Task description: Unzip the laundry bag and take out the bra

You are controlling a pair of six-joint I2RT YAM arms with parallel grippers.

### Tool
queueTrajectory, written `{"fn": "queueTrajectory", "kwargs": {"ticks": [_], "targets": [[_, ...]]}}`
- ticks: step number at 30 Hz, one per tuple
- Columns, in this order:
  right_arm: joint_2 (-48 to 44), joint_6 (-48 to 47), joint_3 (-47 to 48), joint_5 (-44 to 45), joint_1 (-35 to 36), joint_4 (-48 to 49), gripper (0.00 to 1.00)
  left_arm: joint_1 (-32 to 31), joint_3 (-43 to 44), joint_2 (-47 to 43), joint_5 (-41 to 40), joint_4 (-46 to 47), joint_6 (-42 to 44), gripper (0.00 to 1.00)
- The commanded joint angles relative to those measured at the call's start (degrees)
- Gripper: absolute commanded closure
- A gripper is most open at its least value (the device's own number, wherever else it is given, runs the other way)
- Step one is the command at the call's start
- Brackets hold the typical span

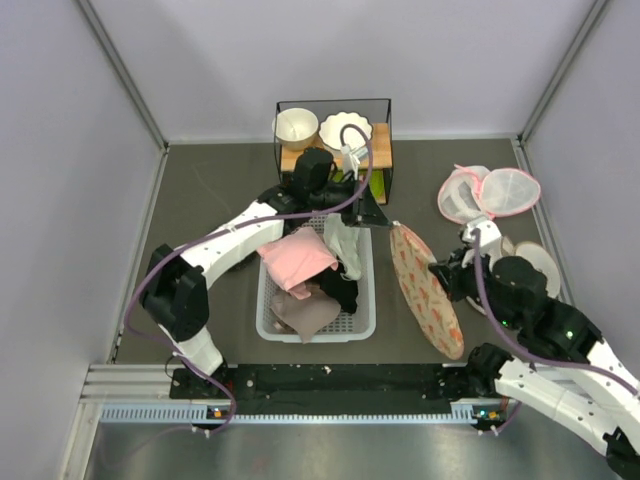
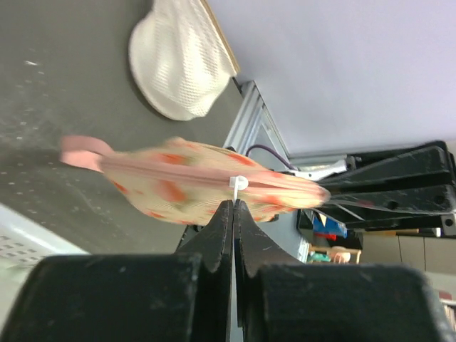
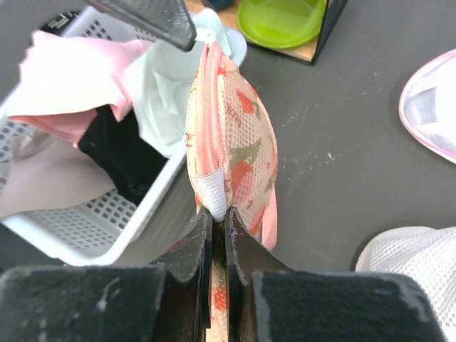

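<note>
The floral laundry bag (image 1: 425, 290) stands on edge between the basket and my right arm, stretched between both grippers. My left gripper (image 1: 375, 212) is at its far end; in the left wrist view its jaws (image 2: 234, 203) are shut on the white zipper pull (image 2: 237, 184). My right gripper (image 1: 442, 272) is shut on the bag's near edge at a white tab (image 3: 216, 194), as the right wrist view (image 3: 218, 212) shows. The pink zipper (image 3: 206, 107) looks closed. Black fabric (image 3: 121, 153) lies in the basket; I cannot tell whether it is the bra.
A white basket (image 1: 268, 320) holds a pink cloth (image 1: 297, 258), a pale green-white cloth (image 1: 342, 240) and a brownish cloth. A wire rack (image 1: 335, 125) with bowls stands at the back. White mesh domes (image 1: 490, 192) and a white mesh bag with beige trim (image 1: 540, 262) lie at the right.
</note>
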Motion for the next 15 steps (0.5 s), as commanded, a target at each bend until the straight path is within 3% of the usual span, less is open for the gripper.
{"fn": "queueTrajectory", "kwargs": {"ticks": [1, 6, 11, 12, 15], "targets": [[-5.28, 1.27, 2.76, -3.84, -0.43, -2.15, 1.00, 3.51, 0.26, -1.48, -0.76, 2.89, 1.23, 1.00], [-5.46, 1.89, 3.91, -4.11, -0.43, -5.05, 1.00, 2.63, 4.31, 2.30, 1.08, 1.83, 1.68, 1.00], [-4.58, 1.80, 3.82, 1.14, -0.34, -5.40, 1.00, 1.58, 4.92, 0.99, 0.82, 1.91, 1.86, 1.00], [-4.05, 1.89, 3.91, 2.04, -0.43, -5.41, 0.87, 1.32, 5.45, 0.29, 0.64, 1.83, 1.77, 1.00], [-0.72, 1.10, 5.58, 1.52, -0.34, -5.41, 0.23, -0.44, 6.68, -0.50, 0.64, 1.30, 1.94, 1.00]]}}
